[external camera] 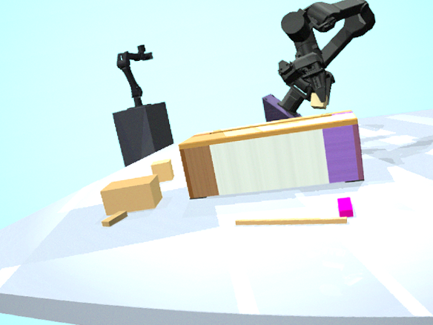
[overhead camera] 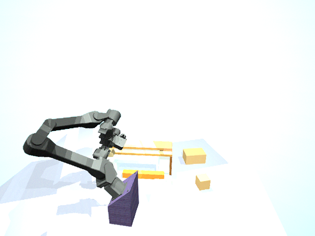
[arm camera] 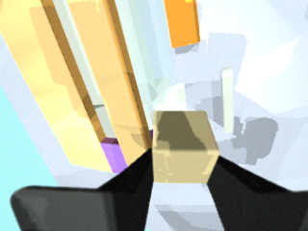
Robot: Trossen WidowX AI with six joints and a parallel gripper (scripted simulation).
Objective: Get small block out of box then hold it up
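Note:
My gripper [overhead camera: 111, 152] [external camera: 319, 99] [arm camera: 177, 154] is shut on a small tan block [external camera: 318, 101] [arm camera: 184, 146] and holds it in the air, higher than the top of the box in the exterior view. The box [overhead camera: 170, 164] [external camera: 269, 165] [arm camera: 98, 53] stands upright on the table, with tan strips along its top, a brown end and a purple end. The block hangs near the purple end, beside the top strip in the wrist view. The inside of the box is only partly visible, and I cannot make out anything on the shelf.
An orange bar [overhead camera: 151, 174] [arm camera: 183, 21] lies in front of the box. A large tan block [overhead camera: 194, 156] [external camera: 130, 195] and a tan cube [overhead camera: 202, 181] [external camera: 162, 170] stand beyond the brown end. Behind the box lie a thin stick [external camera: 290, 221], a magenta block [external camera: 345, 207] and a short tan stick [external camera: 114, 218].

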